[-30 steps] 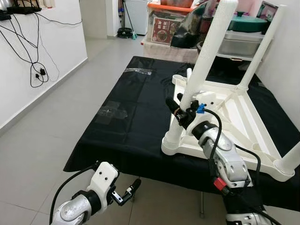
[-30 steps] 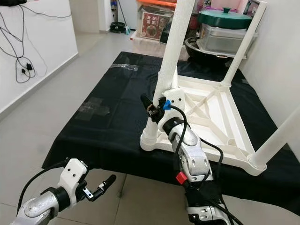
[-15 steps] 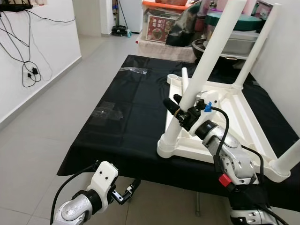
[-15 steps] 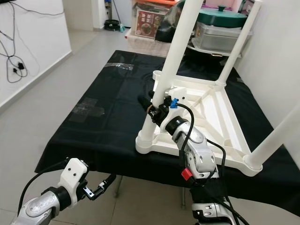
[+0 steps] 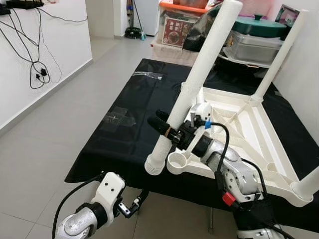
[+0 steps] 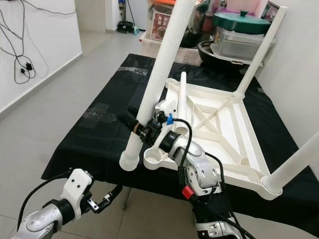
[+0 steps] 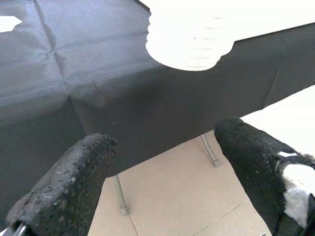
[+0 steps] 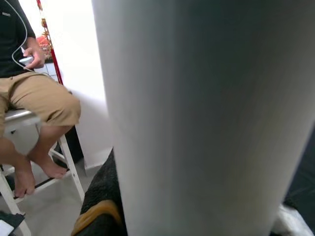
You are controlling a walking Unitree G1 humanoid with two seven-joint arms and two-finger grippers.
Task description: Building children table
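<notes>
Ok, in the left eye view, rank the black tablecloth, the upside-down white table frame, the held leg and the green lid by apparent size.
1. black tablecloth
2. white table frame
3. held leg, gripped by the right gripper
4. green lid, though it stands farthest back, so nearness makes its rank unsure.

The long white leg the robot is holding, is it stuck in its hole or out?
Out. The leg leans tilted in the right gripper, its bottom end beside the empty corner socket.

A grey tiled floor [image 5: 60, 134] runs beside a white wall [image 5: 45, 35] hung with black cables [image 5: 35, 69], under even light.
</notes>
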